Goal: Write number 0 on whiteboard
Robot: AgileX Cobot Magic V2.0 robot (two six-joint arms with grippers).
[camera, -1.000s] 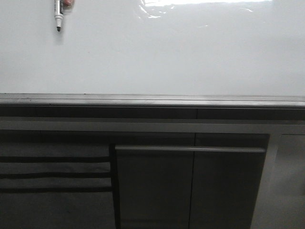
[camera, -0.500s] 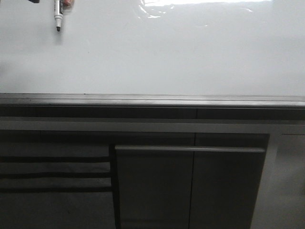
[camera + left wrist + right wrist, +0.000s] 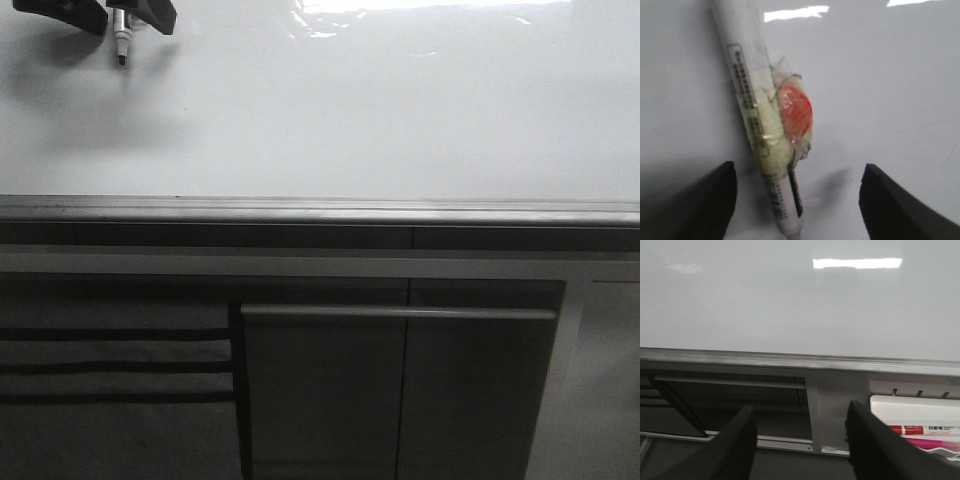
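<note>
The whiteboard (image 3: 380, 110) is a glossy white board with a grey metal rail along its lower edge; no number 0 shows on it. A marker pen (image 3: 121, 30) with a black tip hangs on the board at the top left; in the left wrist view the marker (image 3: 752, 100) has tape and a red disc on its barrel. My left gripper (image 3: 96, 15) is open with its fingers on either side of the marker, not touching it, as the left wrist view (image 3: 797, 200) also shows. My right gripper (image 3: 802, 440) is open and empty.
Below the rail (image 3: 320, 210) are dark grey cabinet panels (image 3: 400, 390) with a horizontal bar handle (image 3: 400, 313). In the right wrist view a white tray (image 3: 915, 425) holds a red marker (image 3: 925, 430) and a pink one.
My left gripper has come into the front view at the top left and now straddles the marker; its shadow falls on the board. The marker has not moved.
</note>
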